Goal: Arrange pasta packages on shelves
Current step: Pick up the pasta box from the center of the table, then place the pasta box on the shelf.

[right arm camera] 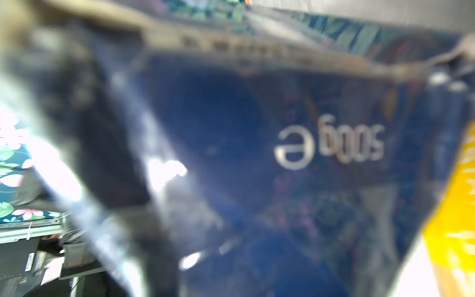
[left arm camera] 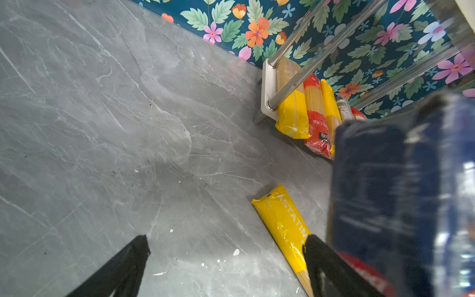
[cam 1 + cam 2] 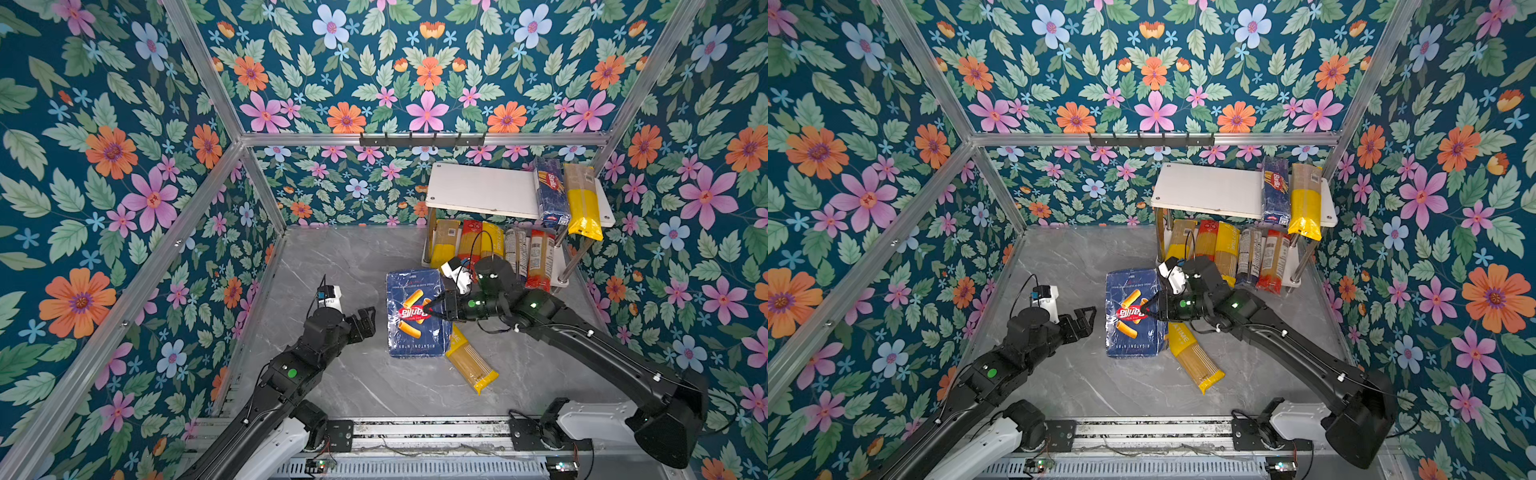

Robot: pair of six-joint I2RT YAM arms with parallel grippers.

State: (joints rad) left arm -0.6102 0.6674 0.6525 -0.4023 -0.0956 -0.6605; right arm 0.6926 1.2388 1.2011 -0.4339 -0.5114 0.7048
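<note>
The right gripper (image 3: 432, 309) is pinched nearly closed on the face of the wide dark-blue Barilla rigatoni pack (image 3: 409, 340), gripping the plastic at the red logo, as both top views show. The pack is held up above the middle of the grey marble table (image 3: 332, 257), in front of the shelves (image 3: 478, 191). Its edge covers one end of a yellow spaghetti bag (image 3: 471, 365) that lies slanted on the table. In the right wrist view the blue plastic fills the blurred frame.

The left gripper (image 3: 365, 320) has its jaws spread wide and holds nothing. It is just beside the pack's edge without touching it.

On the upper board lie a narrow blue Barilla pack (image 3: 550, 195) and a yellow bag (image 3: 584, 203) side by side, the yellow one overhanging the front edge. On the lower board five long bags (image 3: 494, 245) lie in a row: yellow, red, yellow, clear, red
</note>
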